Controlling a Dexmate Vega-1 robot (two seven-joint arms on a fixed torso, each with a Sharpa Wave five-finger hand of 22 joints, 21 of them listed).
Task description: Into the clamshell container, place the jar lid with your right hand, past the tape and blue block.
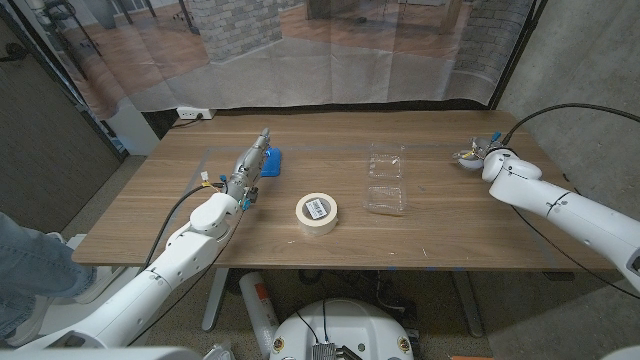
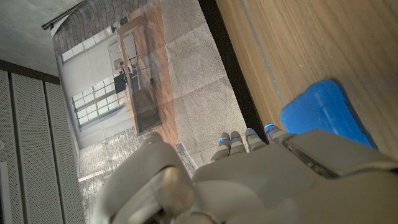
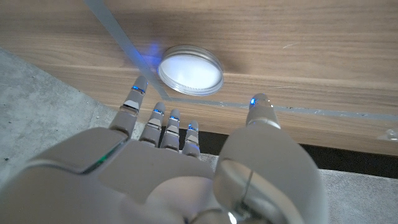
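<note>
Tape (image 1: pixel 317 212) beside clamshell container (image 1: pixel 386 179), blue block (image 1: pixel 271 160) beyond

Left arm enters from the bottom left corner and extends diagonally up the table; its left hand (image 1: pixel 250 168) has fingers held straight and close together (nothing between them). Right arm enters from the right edge, reaching toward the far right of the table. Right hand (image 1: pixel 482 155) is empty, fingers (image 3: pixel 163 119) apart and thumb set wide.
</note>
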